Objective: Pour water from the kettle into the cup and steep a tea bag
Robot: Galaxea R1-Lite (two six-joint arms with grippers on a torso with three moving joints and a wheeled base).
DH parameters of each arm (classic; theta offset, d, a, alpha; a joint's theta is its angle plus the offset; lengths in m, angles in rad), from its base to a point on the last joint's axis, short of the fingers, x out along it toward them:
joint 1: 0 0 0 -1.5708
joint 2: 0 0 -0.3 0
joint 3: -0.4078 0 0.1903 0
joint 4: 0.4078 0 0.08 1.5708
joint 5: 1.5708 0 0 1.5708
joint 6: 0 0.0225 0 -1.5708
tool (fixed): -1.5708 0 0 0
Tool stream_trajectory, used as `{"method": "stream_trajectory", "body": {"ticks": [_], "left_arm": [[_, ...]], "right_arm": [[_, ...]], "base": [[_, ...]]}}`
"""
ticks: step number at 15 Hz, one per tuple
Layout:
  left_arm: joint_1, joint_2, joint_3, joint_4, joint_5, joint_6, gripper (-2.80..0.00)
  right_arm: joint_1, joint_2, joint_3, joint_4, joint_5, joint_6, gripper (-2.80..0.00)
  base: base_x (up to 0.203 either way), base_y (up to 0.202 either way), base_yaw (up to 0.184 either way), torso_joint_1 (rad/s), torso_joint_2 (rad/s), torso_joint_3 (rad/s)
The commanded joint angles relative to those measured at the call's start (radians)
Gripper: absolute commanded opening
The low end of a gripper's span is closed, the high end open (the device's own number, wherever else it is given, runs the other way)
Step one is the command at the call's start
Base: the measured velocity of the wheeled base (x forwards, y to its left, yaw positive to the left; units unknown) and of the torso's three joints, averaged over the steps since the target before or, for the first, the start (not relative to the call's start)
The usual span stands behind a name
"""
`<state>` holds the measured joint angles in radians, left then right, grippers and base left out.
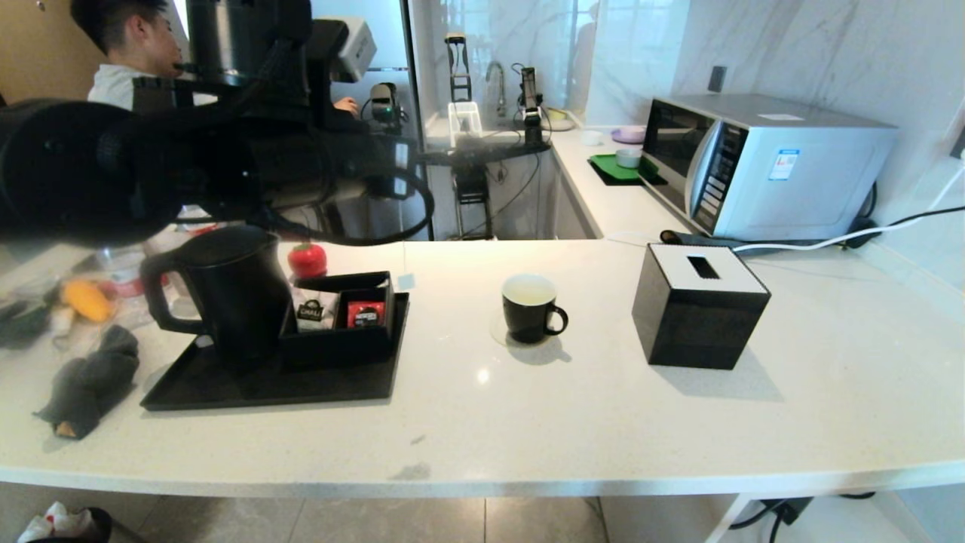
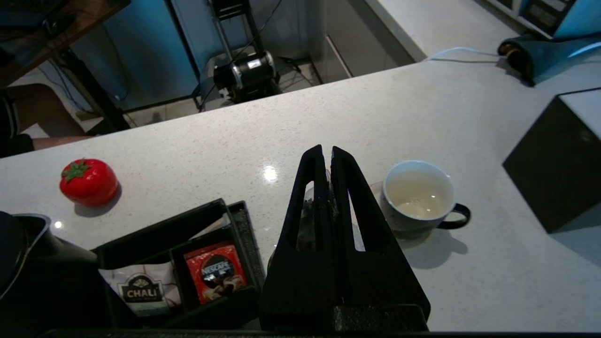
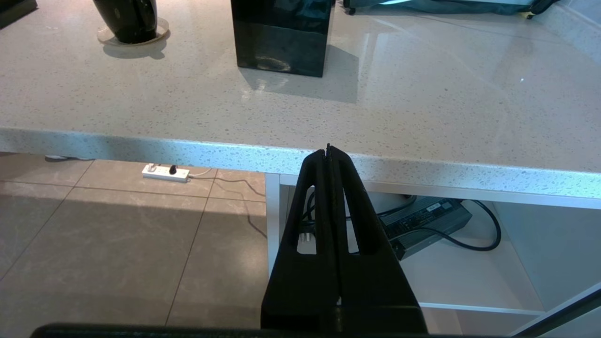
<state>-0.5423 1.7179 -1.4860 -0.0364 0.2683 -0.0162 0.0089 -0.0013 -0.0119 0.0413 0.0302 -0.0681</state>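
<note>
The left claw (image 2: 327,155) hangs in the air above the white stone surface (image 1: 573,407), between the black tray (image 1: 271,381) and the cup (image 1: 531,308). Its two fingers are pressed almost together, and a thin white string (image 1: 403,260) comes down from it to a small paper tag (image 1: 406,281) hanging above the surface. In the left wrist view a greyish see-through pouch with dark leaves, the tea bag (image 2: 307,220), shows through the slots of the fingers, so the claw seems to hold it by the string, beside the cup and not in it.

The cup is a small black mug with a white inside; it stands on a clear round coaster (image 1: 503,334) with its handle towards the black tissue box (image 1: 697,305). A little pale liquid (image 2: 415,195) lies in its bottom.

The kettle (image 1: 226,294), tall and matte black, stands upright on the tray with its loop handle to the outside. Next to it on the tray is a low black box holding a white CHALI packet (image 2: 141,291) and a red Nescafe packet (image 2: 217,272). A red tomato-shaped object (image 2: 88,180) sits on the surface behind the tray.

The right claw (image 3: 327,152) is parked low, in front of the edge of the surface, with its fingers fully together and nothing between them.
</note>
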Motion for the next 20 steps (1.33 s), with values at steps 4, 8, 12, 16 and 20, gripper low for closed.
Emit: {"method": "stream_trajectory", "body": {"ticks": [4,8,12,16,20], "left_arm": [[-0.097,-0.032,0.018,0.000,0.040,0.000,-2.80],[-0.140,-0.038,0.049,0.000,0.046,0.002,-2.80],[-0.161,-0.033,0.054,0.000,0.072,0.002,-2.80],[-0.209,-0.017,0.053,0.000,0.074,0.001,-2.80],[-0.229,-0.019,0.056,-0.002,0.100,-0.001,-2.80]], "right_arm": [[0.000,0.001,0.001,0.000,0.000,-0.001,-2.80],[0.000,0.001,0.000,0.000,0.000,-0.001,-2.80],[0.000,0.001,0.000,0.000,0.000,-0.001,-2.80],[-0.001,0.001,0.002,-0.004,0.000,-0.006,-2.80],[-0.001,0.001,0.012,-0.038,0.000,-0.021,-2.80]], "base": [[0.000,0.000,0.000,0.000,0.00,0.000],[0.000,0.000,0.000,0.000,0.00,0.000],[0.000,0.000,0.000,0.000,0.00,0.000],[0.000,0.000,0.000,0.000,0.00,0.000],[0.000,0.000,0.000,0.000,0.00,0.000]]}}
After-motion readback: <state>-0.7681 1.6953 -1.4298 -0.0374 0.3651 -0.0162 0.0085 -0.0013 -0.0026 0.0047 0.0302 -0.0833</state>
